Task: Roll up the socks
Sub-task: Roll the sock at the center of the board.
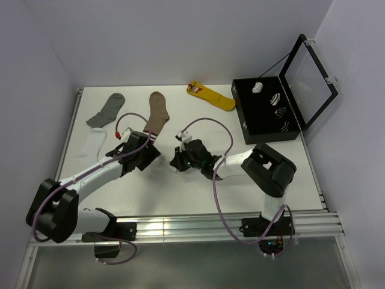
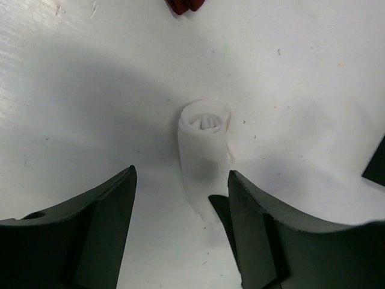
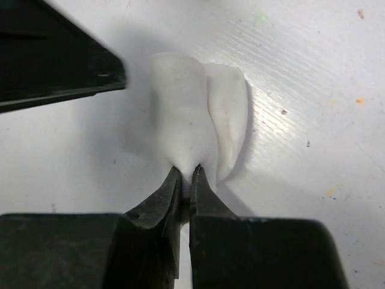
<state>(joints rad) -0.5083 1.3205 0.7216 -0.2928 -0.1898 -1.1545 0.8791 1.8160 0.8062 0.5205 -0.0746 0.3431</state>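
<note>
One white sock [image 2: 204, 144] stands rolled into a short tube on the white table, its spiral end facing up. My left gripper [image 2: 181, 172] is open, one finger on each side of the roll's near end and not touching it. My right gripper [image 3: 187, 171] is shut on the roll's [image 3: 180, 108] lower edge, with a loose flap hanging to the right of the pinch. In the top view both grippers, left [image 1: 154, 154] and right [image 1: 179, 161], meet at mid-table and hide the roll. A second white sock [image 1: 93, 144] lies flat at the left.
A brown sock with a striped cuff [image 1: 157, 114], a grey sock [image 1: 107, 109] and a yellow sock [image 1: 212, 96] lie at the back of the table. An open black box [image 1: 243, 117] at the back right holds several rolled socks.
</note>
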